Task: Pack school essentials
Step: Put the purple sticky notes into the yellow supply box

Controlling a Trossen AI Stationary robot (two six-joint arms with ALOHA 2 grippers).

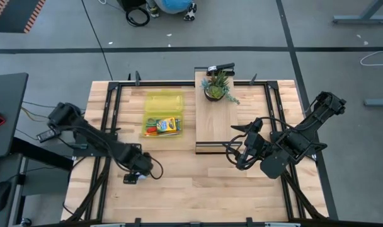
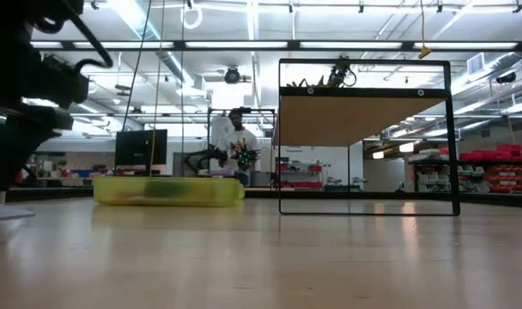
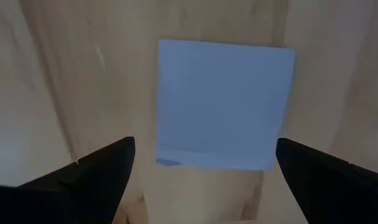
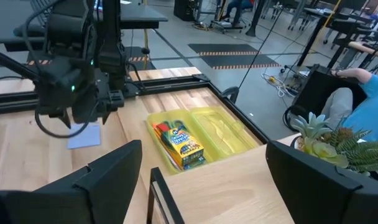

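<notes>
A pale blue square notepad (image 3: 223, 102) lies flat on the wooden table. My left gripper (image 3: 204, 180) hangs open straight above the notepad's edge, pointing down, one finger on either side, apart from it. In the high view my left gripper (image 1: 136, 169) hides the notepad. A clear yellow case (image 1: 163, 115) lies open at the table's far middle. It holds a green-and-yellow crayon box (image 4: 179, 144) and other small stationery. My right gripper (image 4: 207, 186) stays open and raised at the table's right, with nothing between its fingers.
A light wooden board (image 1: 215, 120) with a black near edge lies right of the case, and a potted green plant (image 1: 218, 86) stands on its far end. Black rails (image 1: 109, 113) frame the table. A person (image 2: 237, 142) stands far behind the table.
</notes>
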